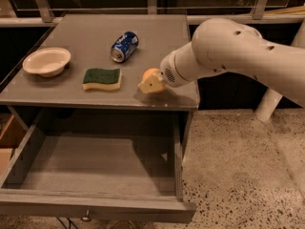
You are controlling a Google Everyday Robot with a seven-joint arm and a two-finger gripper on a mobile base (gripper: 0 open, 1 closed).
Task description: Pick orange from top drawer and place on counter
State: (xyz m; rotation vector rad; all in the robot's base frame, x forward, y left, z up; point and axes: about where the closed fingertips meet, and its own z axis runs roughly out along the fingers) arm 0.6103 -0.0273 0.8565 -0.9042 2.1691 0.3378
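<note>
Orange is out of the top drawer and at the front right of the worktop, low against the surface; you cannot tell from this view whether it rests there or is a hair above. Gripper is at the same spot, its fingers closed around the fruit, with the near one lying across its front. Handling, as a judgement: light, firm, matte skin with fair friction, not fragile under modest squeeze, but round, so expect it to roll once released, and the front edge is near. Take hold across the widest part, fingers on opposite sides. Before you release, have it seated on the worktop. Count: one orange, one soda can lying on its side, one green-and-yellow sponge, one bowl, one drawer pulled open with nothing visible on its floor, and one arm reaching in from the right. The sponge lies just beside the gripper; can and bowl are well apart from it.
</note>
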